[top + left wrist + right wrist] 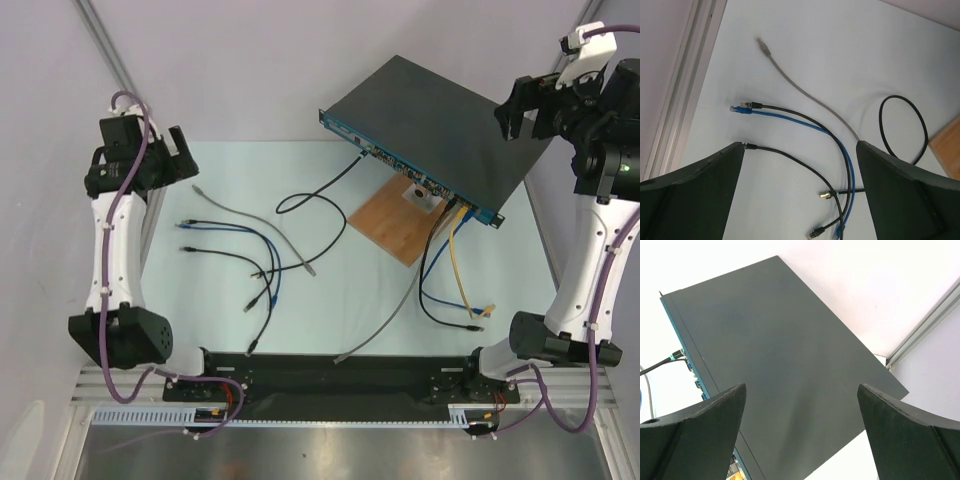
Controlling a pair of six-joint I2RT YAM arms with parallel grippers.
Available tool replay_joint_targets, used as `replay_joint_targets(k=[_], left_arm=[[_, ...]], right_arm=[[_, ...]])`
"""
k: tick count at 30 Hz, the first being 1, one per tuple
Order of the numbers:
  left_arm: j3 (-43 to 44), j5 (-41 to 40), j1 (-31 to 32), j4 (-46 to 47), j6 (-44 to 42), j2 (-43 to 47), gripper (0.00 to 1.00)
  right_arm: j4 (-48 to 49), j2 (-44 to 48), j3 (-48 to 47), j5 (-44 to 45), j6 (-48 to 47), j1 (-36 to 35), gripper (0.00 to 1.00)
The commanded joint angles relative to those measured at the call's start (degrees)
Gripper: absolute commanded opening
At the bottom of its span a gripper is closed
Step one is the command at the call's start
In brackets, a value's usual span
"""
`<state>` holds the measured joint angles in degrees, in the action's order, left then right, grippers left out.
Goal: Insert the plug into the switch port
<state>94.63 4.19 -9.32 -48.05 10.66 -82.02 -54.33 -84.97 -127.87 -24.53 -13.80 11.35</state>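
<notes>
Pale worktop (pixel 190 300) between grey walls. Switch (pixel 430 125) askew at far right, blue face toward centre, wooden board (pixel 385 222) just at its front. Loose plugs (pixel 742 106) left of centre, below the left end effector (pixel 800 190), spread wide, empty, wrist tipped down. Right end effector (pixel 800 435) likewise spread and empty, raised over the switch's lid. Best gripped just behind the head, latch clear, then squared to a free socket.

Wooden board (pixel 385 225) flat on pale table (pixel 200 330), rt of centre; small white tag (pixel 417 197) on it.
</notes>
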Motion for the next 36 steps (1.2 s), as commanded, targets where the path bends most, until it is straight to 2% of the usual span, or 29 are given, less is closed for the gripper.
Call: replay_joint_targets(k=[1,6,11,12,15,18,19,21,24,26,28,29,31,32,33,34,36], left_arm=[[2.7,-2.9,-0.2,3.1,1.0,-3.5,1.0],[8.1,-8.5,-0.3,2.8,3.0,-15.4,1.0],[12.0,-4.6,-0.8,3.2,5.4,-24.8,0.93],[11.3,-0.8,-0.8,4.8,5.5,-25.8,0.93],[10.8,3.4,-0.7,8.3,6.0,-28.5,0.9],[12.7,17.7,-0.4,7.6,1.1,-32.0,0.74],[11.5,28.4,-0.3,8.1,-4.3,-31.9,0.71],[5.0,35.3,0.0,10.2,-10.0,-29.0,0.7],[-2.1,35.3,0.3,13.2,-19.2,-23.6,0.75],[-2.8,36.3,-0.2,12.0,-25.8,-22.5,0.77],[-5.1,40.6,-1.0,10.0,-30.7,-20.3,0.78],[-6.8,45.9,-1.7,10.4,-33.0,-18.9,0.78],[-13.0,49.8,-2.2,10.9,-38.7,-13.4,0.76],[-14.7,51.6,-2.1,9.8,-47.7,-11.9,0.75],[-16.9,54.6,-1.8,5.6,-52.8,-10.3,0.74],[-17.6,54.9,-1.3,2.9,-62.8,-8.4,0.73],[-18.1,53.2,1.4,-6.1,-72.6,-7.4,0.73]], right_arm=[[2.5,-1.0,-1.4,-1.2,0.0,-0.1,1.0],[4.9,-2.5,-0.9,-4.5,2.4,-2.3,1.0],[5.4,-3.8,-1.5,-0.4,2.4,-4.3,1.0],[4.8,-4.1,-1.5,0.3,2.5,-4.4,1.0],[4.1,-4.4,-1.0,2.3,2.1,-5.0,1.0],[4.2,-4.6,-0.4,4.0,1.8,-5.7,1.0],[4.2,-4.6,-0.4,5.0,1.7,-5.8,1.0],[4.0,-4.8,-0.6,6.2,1.3,-6.1,1.0],[3.0,-4.5,-0.4,7.2,0.8,-6.3,1.0],[2.7,-4.3,-0.3,7.7,0.8,-6.3,1.0],[2.6,-3.8,0.3,7.9,0.8,-6.4,1.0],[2.6,-3.6,0.5,8.0,0.9,-6.4,1.0],[2.6,-3.1,0.8,8.2,0.9,-6.5,1.0],[2.6,-2.9,0.9,8.4,0.9,-6.5,1.0],[2.5,-2.6,1.0,8.7,0.8,-6.5,1.0],[2.6,-2.4,1.1,8.8,0.7,-6.5,1.0],[2.1,-2.2,1.3,9.0,0.4,-6.5,1.0]])
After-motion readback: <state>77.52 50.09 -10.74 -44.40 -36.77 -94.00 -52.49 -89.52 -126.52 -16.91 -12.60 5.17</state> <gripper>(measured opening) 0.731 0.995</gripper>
